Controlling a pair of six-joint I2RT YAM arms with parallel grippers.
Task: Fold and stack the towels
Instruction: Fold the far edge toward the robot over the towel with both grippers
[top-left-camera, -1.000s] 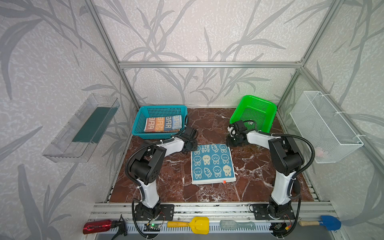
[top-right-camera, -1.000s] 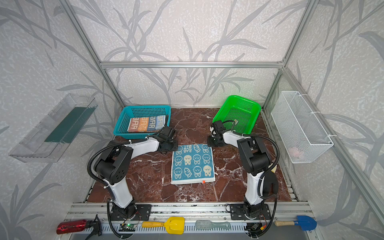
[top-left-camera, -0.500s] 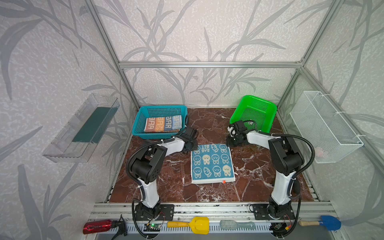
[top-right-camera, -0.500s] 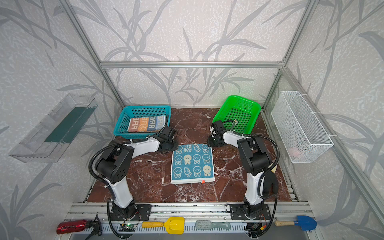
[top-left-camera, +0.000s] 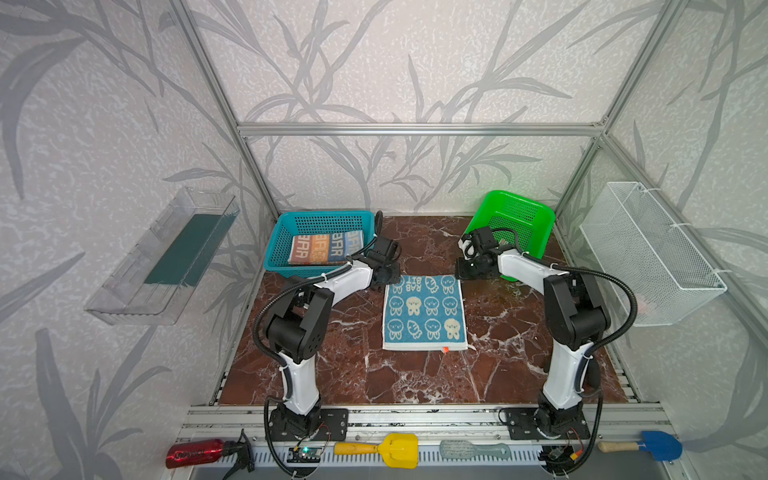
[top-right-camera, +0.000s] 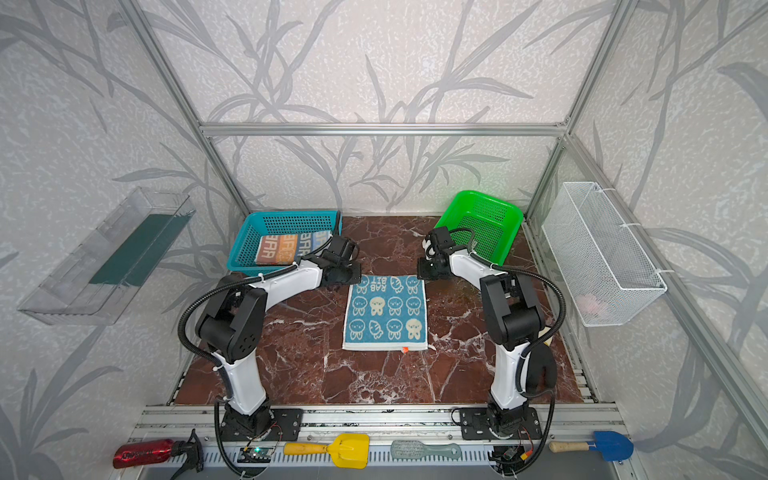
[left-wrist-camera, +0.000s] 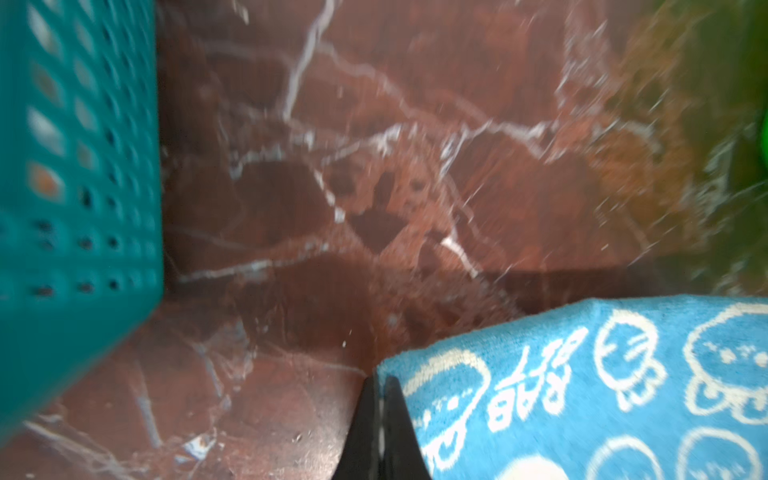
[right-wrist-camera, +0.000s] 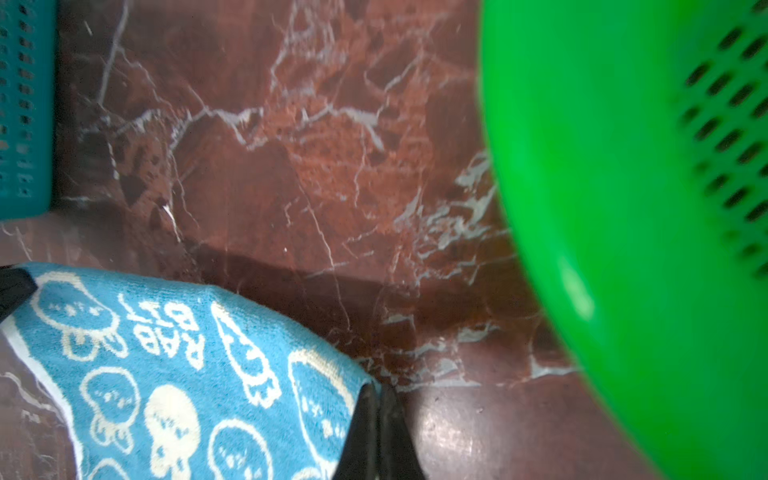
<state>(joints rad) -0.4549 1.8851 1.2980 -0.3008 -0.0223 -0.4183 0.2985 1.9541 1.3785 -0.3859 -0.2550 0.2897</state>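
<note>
Both top views show the blue towel (top-left-camera: 424, 316) in the middle of the table (top-left-camera: 415, 382), bunny side up. Its near edge lies flat on the marble, with a small orange tag showing there. The far edge is raised slightly off the surface, and both wrist views show a shadow beneath it.

Left gripper (left-wrist-camera: 380, 384): clenched on the far left corner of the blue towel, its black fingers pressed together with the cloth pinched between them.

Right gripper (right-wrist-camera: 377, 390): likewise clenched, grasping the far right corner.

Both arms reach forward and low, one at each end of the far edge.

Striped towel (top-left-camera: 326, 249): lies flat inside the teal basket (top-left-camera: 324, 216) at the far left of the table, well apart from the blue towel.

Green basket (top-left-camera: 536, 216): stands at the far right corner, just behind the right gripper.
</note>
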